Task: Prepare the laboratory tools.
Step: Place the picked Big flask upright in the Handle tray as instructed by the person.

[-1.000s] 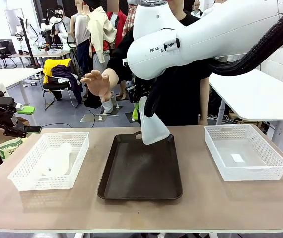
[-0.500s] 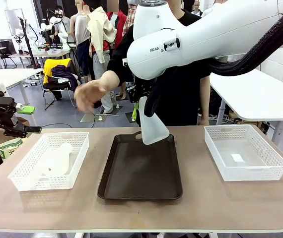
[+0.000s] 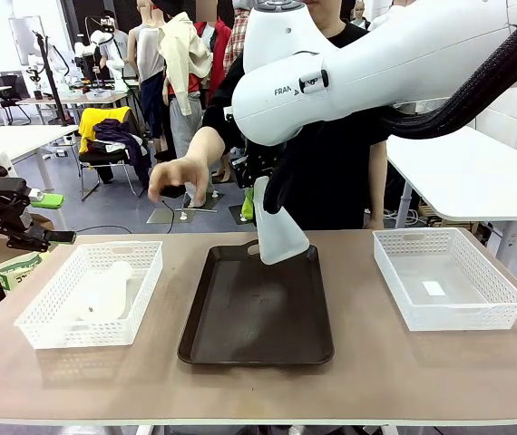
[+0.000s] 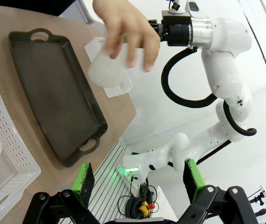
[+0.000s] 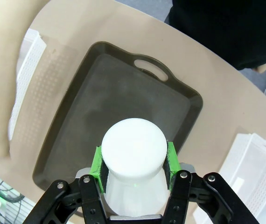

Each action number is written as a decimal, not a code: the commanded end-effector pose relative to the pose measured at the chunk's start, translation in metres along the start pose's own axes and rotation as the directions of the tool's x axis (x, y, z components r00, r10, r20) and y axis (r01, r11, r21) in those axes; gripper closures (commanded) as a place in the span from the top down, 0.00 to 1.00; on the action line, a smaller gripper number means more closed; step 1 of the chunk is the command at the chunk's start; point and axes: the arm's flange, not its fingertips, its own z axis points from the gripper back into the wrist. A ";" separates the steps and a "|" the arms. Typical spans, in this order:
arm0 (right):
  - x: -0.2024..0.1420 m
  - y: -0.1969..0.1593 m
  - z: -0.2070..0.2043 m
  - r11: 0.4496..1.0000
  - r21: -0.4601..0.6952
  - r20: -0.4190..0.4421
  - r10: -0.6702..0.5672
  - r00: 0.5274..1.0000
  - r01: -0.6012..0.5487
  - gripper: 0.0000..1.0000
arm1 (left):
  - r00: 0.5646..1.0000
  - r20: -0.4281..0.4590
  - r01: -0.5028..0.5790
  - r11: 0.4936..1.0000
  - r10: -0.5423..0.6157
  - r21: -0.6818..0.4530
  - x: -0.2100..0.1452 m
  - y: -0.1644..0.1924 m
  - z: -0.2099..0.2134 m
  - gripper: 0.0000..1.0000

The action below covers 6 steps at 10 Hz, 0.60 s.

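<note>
The flask (image 3: 279,231) hangs tilted over the far end of the dark tray (image 3: 258,317), its neck pinched in my right claw (image 5: 134,163), just as a second ago. The person's hand (image 3: 175,177) has dropped from an open raised palm towards the left basket (image 3: 36,317), where the second flask (image 3: 104,292) lies. I'd guess that one is next. My left claw (image 4: 137,179) gapes wide and empty off the tan desk (image 3: 376,372). Behind are white tables and a chair draped in yellow.

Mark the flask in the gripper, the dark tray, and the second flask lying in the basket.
held flask (image 3: 281,234), front view, on its cone base.
dark tray (image 3: 258,317), front view, on its bare floor.
second flask (image 3: 101,297), front view, on its body.
</note>
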 end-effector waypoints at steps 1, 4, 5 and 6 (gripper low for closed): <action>-0.002 -0.001 -0.001 1.000 0.001 -0.003 0.001 1.000 -0.001 0.00 | 1.000 0.001 0.001 1.000 -0.001 -0.011 0.000 -0.002 0.001 1.00; -0.002 -0.001 -0.001 1.000 0.001 -0.003 0.001 1.000 -0.001 0.00 | 1.000 0.001 0.001 1.000 -0.001 -0.011 0.000 -0.002 0.001 1.00; -0.002 -0.001 -0.001 1.000 0.001 -0.003 0.001 1.000 -0.001 0.00 | 1.000 0.001 0.001 1.000 -0.001 -0.011 0.000 -0.002 0.001 1.00; -0.002 -0.001 -0.001 1.000 0.001 -0.003 0.001 1.000 -0.001 0.00 | 1.000 0.001 0.001 1.000 -0.001 -0.011 0.000 -0.002 0.001 1.00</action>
